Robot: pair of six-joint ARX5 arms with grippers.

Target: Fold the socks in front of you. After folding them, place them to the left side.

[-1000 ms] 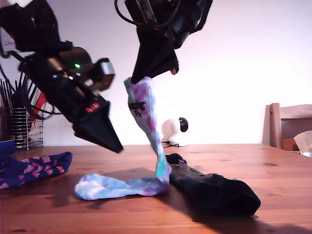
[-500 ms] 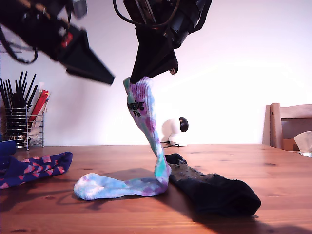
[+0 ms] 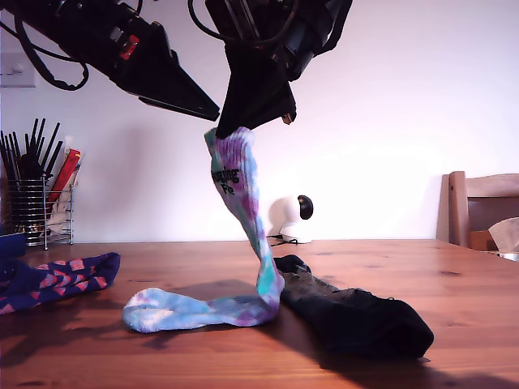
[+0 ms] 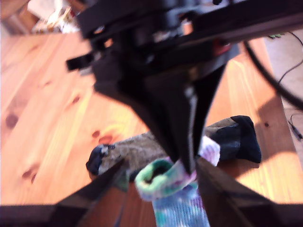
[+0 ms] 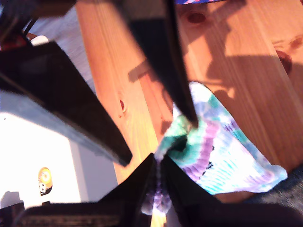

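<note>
My second gripper (image 3: 217, 130) pinches the tie-dye sock (image 3: 243, 212) by its cuff, dark lettering there unreadable, toe trailing on the desk (image 3: 454, 275). My first gripper (image 4: 158, 172), fingers spread, hovers beside it. A black sock (image 3: 357, 320) lies at its 4 o'clock; a patterned sock (image 3: 57, 279) lies at its 9 o'clock.

Tie-dye sock (image 3: 237, 212) hanging from end effector (image 3: 225, 130), toe on table (image 3: 454, 275), black sock (image 3: 357, 316) beside

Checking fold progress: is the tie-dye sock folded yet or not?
Not folded: my second gripper holds the tie-dye sock up by its cuff, toe end lying on the table.
</note>
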